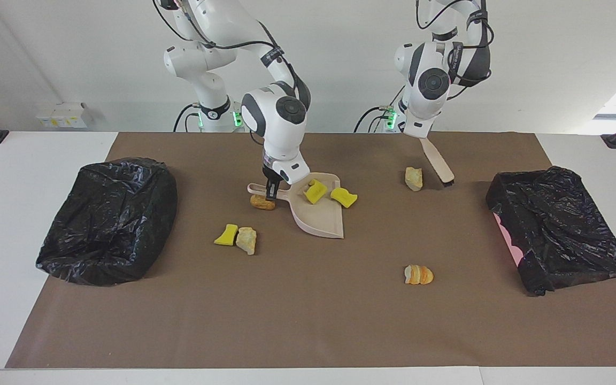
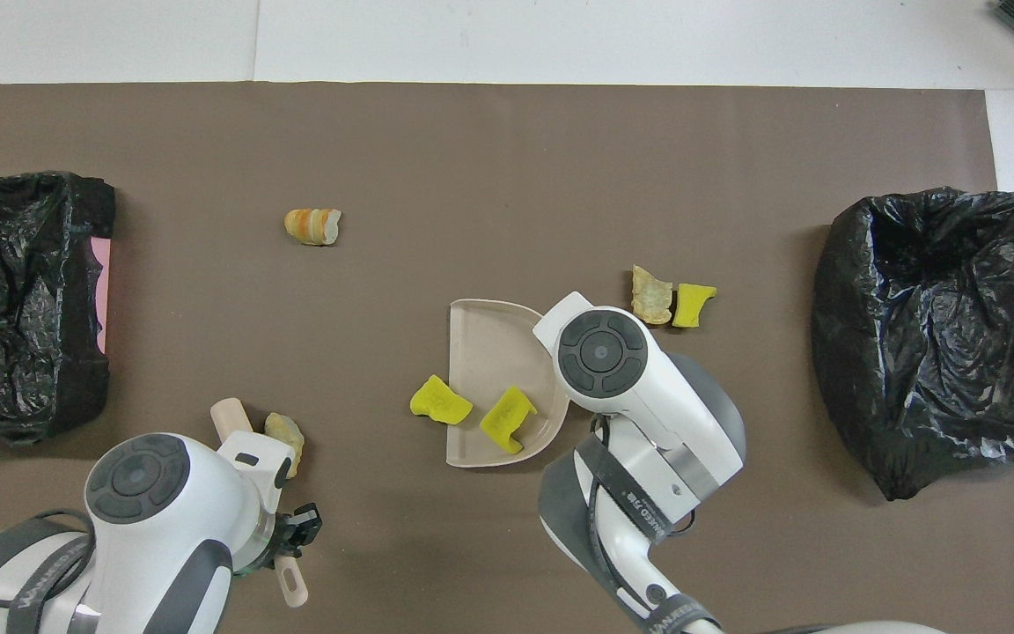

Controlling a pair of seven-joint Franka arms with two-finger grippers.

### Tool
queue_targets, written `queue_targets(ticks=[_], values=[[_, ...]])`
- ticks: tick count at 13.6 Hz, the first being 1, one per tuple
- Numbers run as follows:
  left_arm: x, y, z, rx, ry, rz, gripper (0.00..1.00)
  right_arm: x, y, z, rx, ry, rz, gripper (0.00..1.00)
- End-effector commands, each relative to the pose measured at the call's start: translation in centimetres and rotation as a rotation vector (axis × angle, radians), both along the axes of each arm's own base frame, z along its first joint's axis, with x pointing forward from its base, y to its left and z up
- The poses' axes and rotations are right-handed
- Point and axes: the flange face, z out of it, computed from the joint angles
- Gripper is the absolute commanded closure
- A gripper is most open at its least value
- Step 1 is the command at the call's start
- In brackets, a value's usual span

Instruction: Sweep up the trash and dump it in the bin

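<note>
My right claw [image 1: 271, 193], frame centre, grips the dustpan [image 1: 321, 214] handle. My left claw [image 1: 419, 133], upper right, grips the brush [image 1: 438, 163] beside a beige chunk [image 1: 414, 178].

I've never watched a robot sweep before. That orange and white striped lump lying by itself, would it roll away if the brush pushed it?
The orange-white striped piece looks rounded and lies on its side, so a push across its length might roll it. Its ridged segments and uneven shape would probably stop it soon. It seems small and light, so the brush should likely move it easily over the flat brown mat.
</note>
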Motion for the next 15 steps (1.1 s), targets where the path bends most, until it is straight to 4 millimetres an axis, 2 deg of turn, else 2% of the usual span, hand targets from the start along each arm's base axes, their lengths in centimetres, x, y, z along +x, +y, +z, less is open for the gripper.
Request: queue_targets(ticks=[1,3,4,9,11,13,15], values=[[2.4,-3.8,0.1,-0.074,-0.05,-0.01,1.0,0.4,-0.2,-0.3,0.009,-0.018,-0.03,1.0],[3.9,-8.2,-0.6,-0.115,-0.089,-0.076,1.0,0.5,-0.2,-0.3,0.01,-0.019,-0.031,1.0],[4.3,-9.6,-0.5,-0.137,-0.123,-0.096,1.0,0.4,-0.3,-0.4,0.008,-0.016,-0.031,1.0],[2.2,-15.6,0.6,-0.282,-0.201,-0.25,1.0,0.4,-0.3,-0.4,0.009,-0.016,-0.034,1.0],[1.9,-18.3,1.7,-0.323,-0.219,-0.281,1.0,0.4,-0.2,-0.3,0.01,-0.018,-0.035,1.0],[2.4,-19.6,2.9,-0.349,-0.221,-0.294,1.0,0.5,-0.3,-0.3,0.009,-0.018,-0.036,1.0],[2.9,-19.3,3.0,-0.351,-0.195,-0.29,1.0,0.4,-0.4,-0.3,0.009,-0.017,-0.037,1.0]])
